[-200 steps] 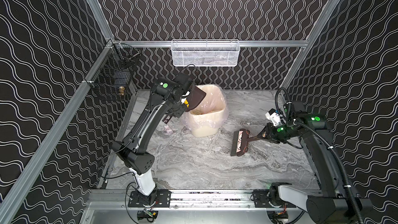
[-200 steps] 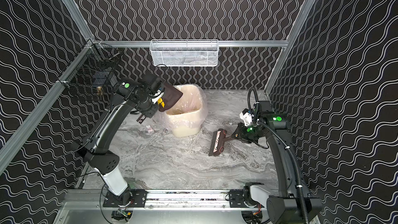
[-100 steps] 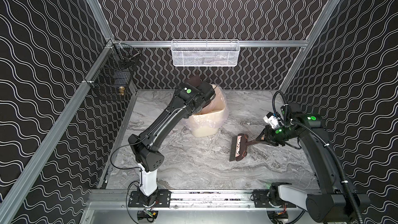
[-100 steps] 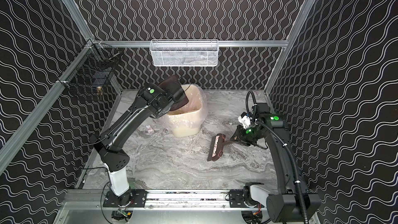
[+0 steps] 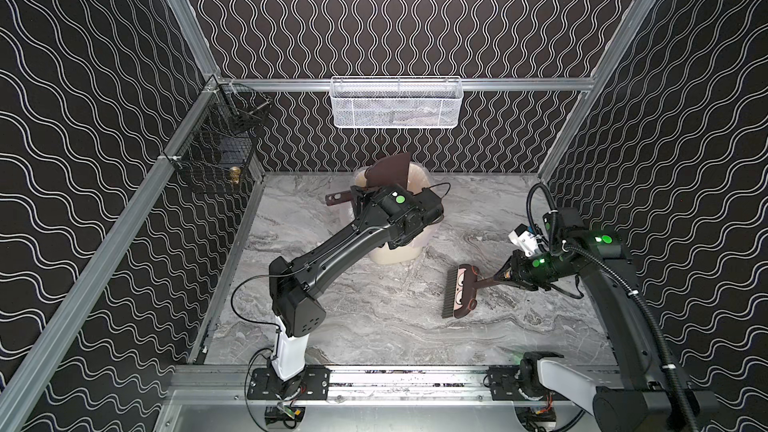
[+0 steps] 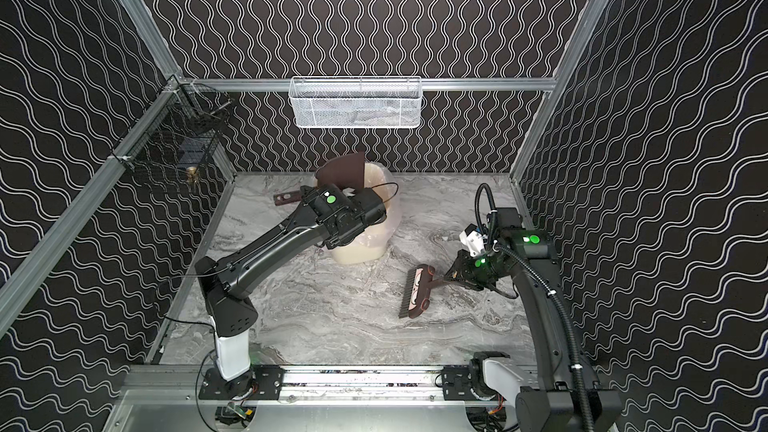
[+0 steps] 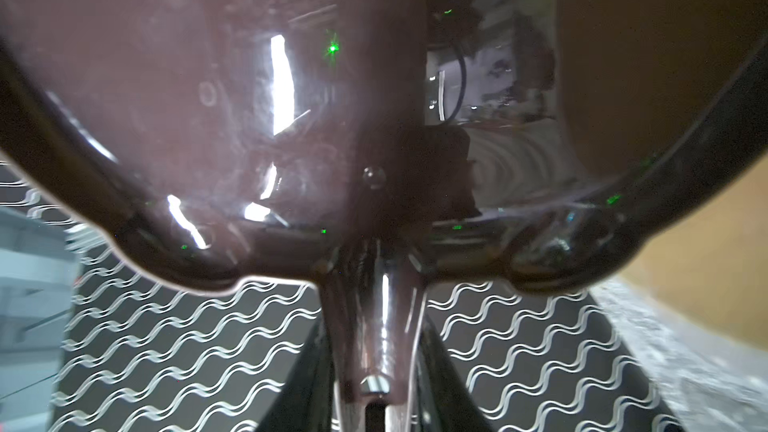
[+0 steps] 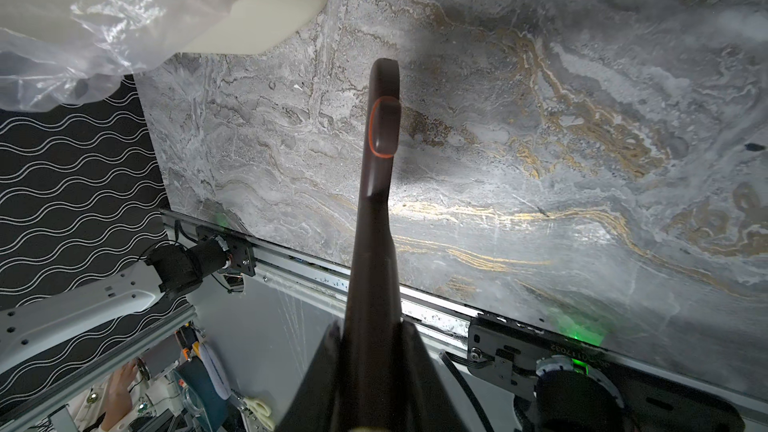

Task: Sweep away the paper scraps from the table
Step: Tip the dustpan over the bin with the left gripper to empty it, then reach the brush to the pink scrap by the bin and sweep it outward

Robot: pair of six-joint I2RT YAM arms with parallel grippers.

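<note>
The left pincer, clenched on the dustpan, should tip steeply over the far bin so scraps slide in; the right pincer grips the brush.

Front strip: table bare from side to side.
Left half: left arm slants over it toward the bin.
Back centre: bin, with dustpan tilted over its rim.
Right of centre: brush; open lane between it and the bin.
Back wall: white mesh basket hangs above the bin.
Back left corner: black wire basket juts from the wall.
</note>
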